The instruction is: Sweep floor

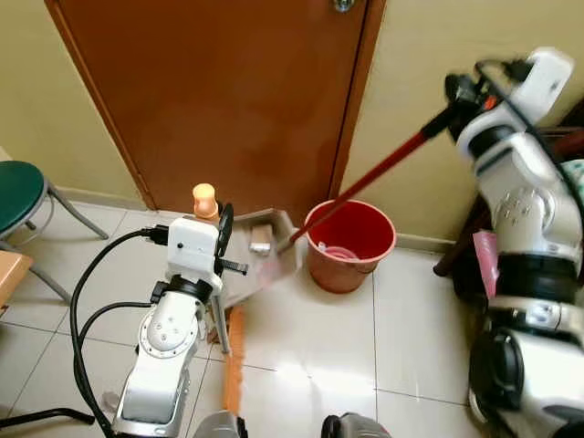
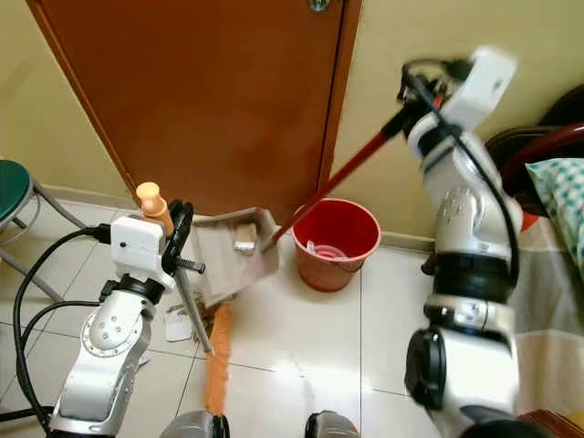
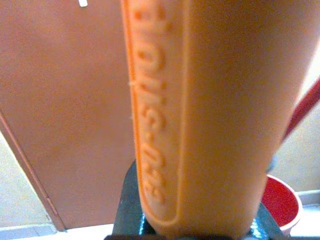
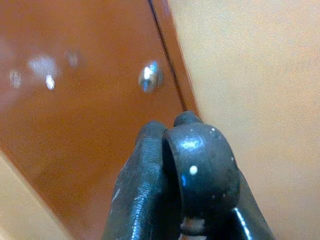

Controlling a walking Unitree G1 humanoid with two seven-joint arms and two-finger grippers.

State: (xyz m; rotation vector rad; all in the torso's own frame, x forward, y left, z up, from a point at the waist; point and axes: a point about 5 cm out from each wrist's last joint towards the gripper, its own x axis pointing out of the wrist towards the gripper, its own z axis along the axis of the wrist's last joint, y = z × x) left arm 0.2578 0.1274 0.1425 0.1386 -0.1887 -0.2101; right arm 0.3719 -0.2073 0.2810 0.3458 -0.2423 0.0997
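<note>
My left gripper (image 1: pixel 222 226) is shut on the orange handle (image 1: pixel 204 200) of a broom; a grey dustpan (image 1: pixel 266 239) is held tilted above the floor beside the red bucket (image 1: pixel 349 243). Bits of rubbish lie in the pan. The left wrist view looks along that orange handle (image 3: pixel 200 115). Raised at the upper right, my right gripper (image 1: pixel 462 95) is shut on the black grip of the dustpan's red handle (image 1: pixel 383 169). The handle slants down to the pan's edge. In the right wrist view, black fingers (image 4: pixel 200 165) are closed together.
A brown door (image 1: pixel 228 91) stands closed straight ahead; its knob (image 4: pixel 150 77) shows in the right wrist view. A green stool (image 1: pixel 18 196) is at the left. The orange broom head and paper scraps (image 2: pixel 178 324) lie on the tiles. Dark furniture and a checked cloth (image 2: pixel 557 182) are at the right.
</note>
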